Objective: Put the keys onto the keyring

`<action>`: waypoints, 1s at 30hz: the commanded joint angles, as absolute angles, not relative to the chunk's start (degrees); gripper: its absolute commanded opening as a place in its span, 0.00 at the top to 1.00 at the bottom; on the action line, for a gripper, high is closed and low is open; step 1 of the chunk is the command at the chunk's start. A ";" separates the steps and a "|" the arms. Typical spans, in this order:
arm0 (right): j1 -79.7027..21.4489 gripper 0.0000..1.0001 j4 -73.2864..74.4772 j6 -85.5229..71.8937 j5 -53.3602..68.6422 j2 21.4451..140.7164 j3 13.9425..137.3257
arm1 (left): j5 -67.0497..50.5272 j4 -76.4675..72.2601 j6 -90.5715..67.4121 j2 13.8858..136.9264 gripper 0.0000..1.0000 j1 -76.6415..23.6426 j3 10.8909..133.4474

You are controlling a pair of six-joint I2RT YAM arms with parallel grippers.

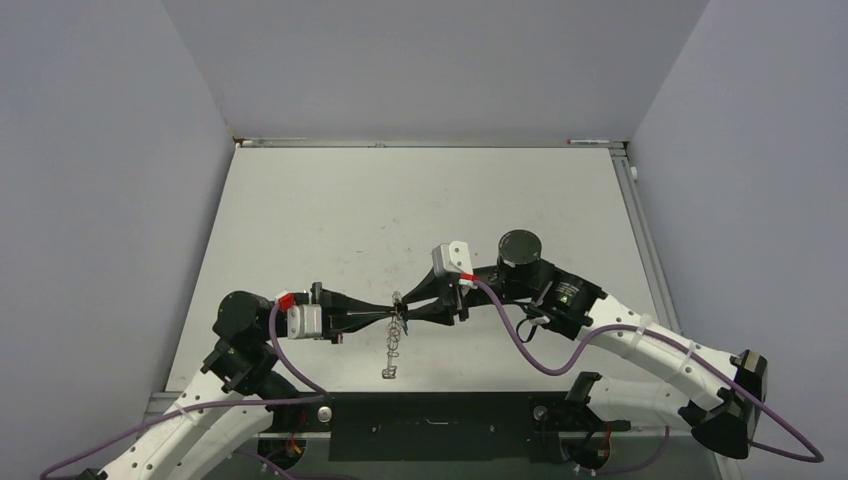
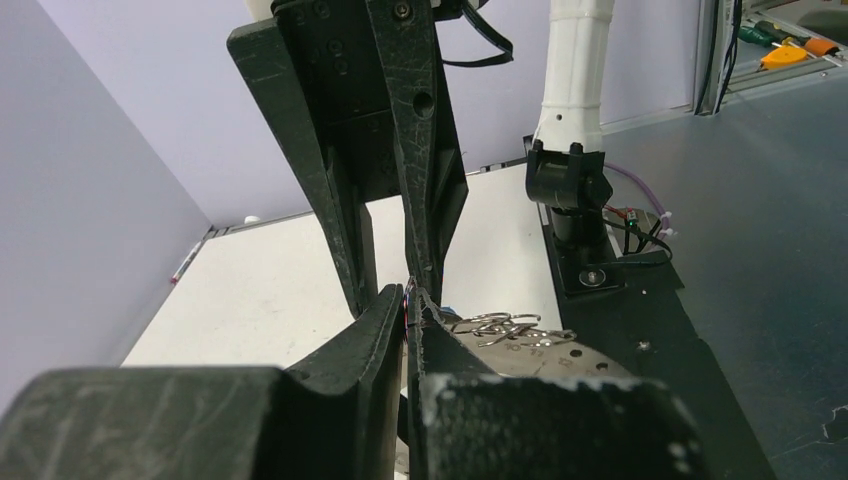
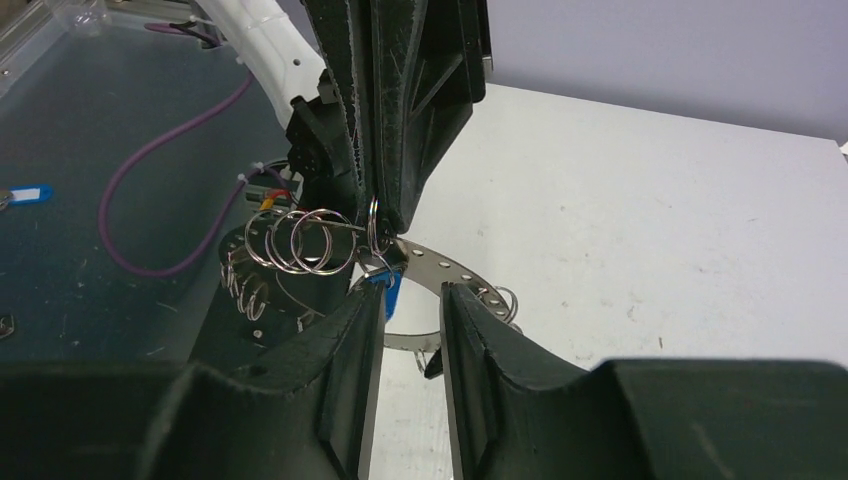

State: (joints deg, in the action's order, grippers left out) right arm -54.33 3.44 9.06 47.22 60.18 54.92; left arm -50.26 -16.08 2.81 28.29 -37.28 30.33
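The keyring (image 1: 394, 338) hangs in the air between both grippers above the table's near middle. It is a flat grey ring (image 3: 452, 270) with holes and several wire loops (image 3: 300, 240) on its edge. My left gripper (image 1: 391, 313) is shut on one small wire loop at its tips (image 2: 409, 304). My right gripper (image 3: 412, 300) is open and faces it, its fingers either side of the ring's edge. The blue-headed key (image 3: 391, 290) hangs on a loop just beyond my right gripper's left finger. A small dark piece (image 3: 434, 364) hangs under the ring; it may be the black-headed key.
The white table (image 1: 420, 210) lies under the ring. A black base plate (image 1: 430, 425) runs along the near edge between the arm bases. A blue tag (image 3: 20, 193) and a purple cable (image 3: 150, 190) lie on the dark floor off the table.
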 commanded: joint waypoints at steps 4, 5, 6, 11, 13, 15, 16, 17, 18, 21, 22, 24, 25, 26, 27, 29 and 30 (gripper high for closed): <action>-53.89 0.76 -3.71 7.44 51.91 61.70 55.76 | -52.11 -22.60 0.35 28.25 1.00 -36.83 30.33; -53.94 0.76 -3.84 7.39 52.08 61.91 55.80 | -52.12 -22.59 0.35 28.30 1.00 -36.80 30.32; -53.92 0.75 -3.86 7.38 52.11 62.00 55.88 | -52.05 -22.67 0.35 28.26 1.00 -36.82 30.32; -53.81 0.70 -2.53 8.20 50.60 60.78 55.86 | -51.38 -22.49 0.35 27.74 1.00 -36.83 30.15; -53.61 0.69 -2.39 8.26 50.01 59.97 55.40 | -51.34 -22.64 0.35 27.69 1.00 -36.83 30.15; -53.48 0.69 -2.76 7.99 49.99 59.62 55.06 | -51.18 -23.02 0.35 27.64 1.00 -36.75 30.15; -53.49 0.69 -3.15 7.73 50.13 59.66 55.02 | -51.03 -23.37 -0.48 27.70 1.00 -36.74 30.07; -53.50 0.69 -3.63 7.43 50.30 59.72 54.83 | -50.60 -23.68 -1.33 27.64 1.00 -36.74 29.98; -53.50 0.69 -4.16 7.12 50.49 59.88 54.72 | -50.31 -23.83 -1.66 27.66 1.00 -36.66 29.91; -53.52 0.69 -5.44 6.56 50.69 60.48 54.59 | -49.54 -24.86 -2.37 27.65 1.00 -36.56 29.52; -53.52 0.69 -5.98 6.28 50.71 60.61 54.51 | -49.48 -25.22 -2.65 27.65 1.00 -36.56 29.39; -53.53 0.69 -6.84 5.95 51.06 60.92 54.54 | -49.29 -25.52 -2.89 27.83 1.00 -36.56 29.34; -53.48 0.69 -6.93 5.90 51.26 61.03 54.64 | -49.14 -25.61 -2.98 27.86 1.00 -36.56 29.28; -53.51 0.69 -6.94 5.89 51.43 61.14 54.71 | -49.07 -25.66 -3.06 27.79 1.00 -36.53 29.27; -53.48 0.69 -6.99 5.90 51.64 61.17 54.79 | -48.92 -25.80 -3.08 27.84 1.00 -36.48 29.27; -53.52 0.69 -6.80 5.97 52.03 61.31 54.92 | -48.56 -25.75 -3.08 27.80 1.00 -36.43 29.27; -53.53 0.68 -6.58 6.05 52.17 61.29 54.89 | -48.40 -25.75 -3.08 27.72 1.00 -36.39 29.27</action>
State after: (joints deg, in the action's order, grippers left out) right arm -53.93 -2.66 6.09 49.60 61.23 54.61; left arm -49.91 -21.39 -2.20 28.18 -36.88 28.64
